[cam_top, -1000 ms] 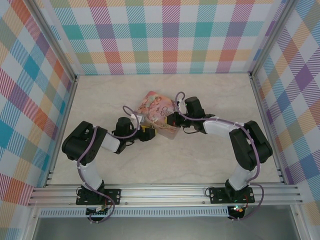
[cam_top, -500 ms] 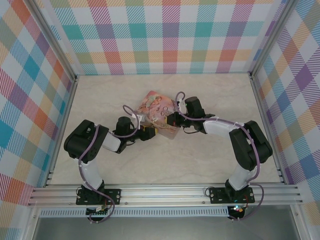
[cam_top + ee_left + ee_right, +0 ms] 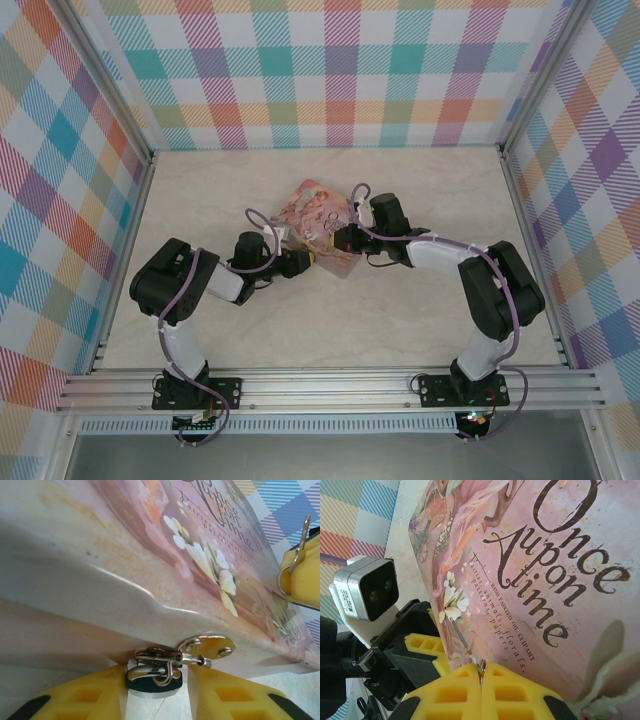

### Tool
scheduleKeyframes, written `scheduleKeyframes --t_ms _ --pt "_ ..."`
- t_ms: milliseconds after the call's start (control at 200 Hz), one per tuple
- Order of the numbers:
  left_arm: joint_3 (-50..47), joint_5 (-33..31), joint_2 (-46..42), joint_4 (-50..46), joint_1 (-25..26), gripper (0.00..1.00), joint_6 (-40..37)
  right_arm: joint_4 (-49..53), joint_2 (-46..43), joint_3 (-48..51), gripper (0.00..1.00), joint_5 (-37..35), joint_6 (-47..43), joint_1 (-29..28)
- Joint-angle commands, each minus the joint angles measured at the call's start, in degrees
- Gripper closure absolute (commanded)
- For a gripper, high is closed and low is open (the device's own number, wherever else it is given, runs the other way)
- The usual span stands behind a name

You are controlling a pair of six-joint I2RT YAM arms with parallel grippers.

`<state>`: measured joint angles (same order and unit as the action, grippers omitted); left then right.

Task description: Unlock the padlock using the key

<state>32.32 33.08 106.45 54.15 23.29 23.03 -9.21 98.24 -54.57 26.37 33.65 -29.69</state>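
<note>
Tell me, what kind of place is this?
Probably a robot test booth, not a home: checked walls box in a pale table, and the left arm and right arm are bolted to a metal rail.

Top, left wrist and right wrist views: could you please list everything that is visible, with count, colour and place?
tin box: one, pink with pictures, middle of the table, between the two grippers
padlock: one, dark teal body, silvery shackle, hanging on the tin's clasp
clasp: one, shiny metal, on the tin's edge
key: one, thin grey metal with a small ring, over the tin's lid
table: one, cream marble
walls: three, coloured checks, around the table
left gripper: one, yellow fingers, either side of the padlock
right gripper: one, yellow fingers, shut on the key
</note>
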Motion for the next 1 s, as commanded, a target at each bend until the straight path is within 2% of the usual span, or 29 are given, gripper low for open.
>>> scheduleKeyframes --t_ms 0,270,535,685,800,995 --pt "2.31 0.06 0.32 3.34 1.05 0.67 0.01 1.63 1.50 -0.28 0.97 0.87 -0.33 -0.37" --pt "2.22 -3.75 -3.79 -2.65 2.26 0.73 0.52 1.03 -1.80 0.16 0.97 -1.10 -2.27 -0.37" --pt "1.70 -7.52 -8.51 -7.37 4.26 0.76 8.82 5.65 -9.68 2.27 0.97 -6.41 -8.20 -0.95" --pt "2.11 -9.85 -11.35 -13.01 5.79 0.76 13.42 12.96 -14.10 3.99 0.97 -10.79 -13.84 -4.47" --pt "2.83 -10.70 -13.96 -17.27 6.32 0.78 17.50 14.20 -16.72 7.30 0.97 -12.52 -15.81 -7.11" --pt "3.95 -9.93 -17.16 -21.54 6.64 0.77 25.03 16.93 -15.57 8.80 0.96 -16.63 -18.45 -11.87"
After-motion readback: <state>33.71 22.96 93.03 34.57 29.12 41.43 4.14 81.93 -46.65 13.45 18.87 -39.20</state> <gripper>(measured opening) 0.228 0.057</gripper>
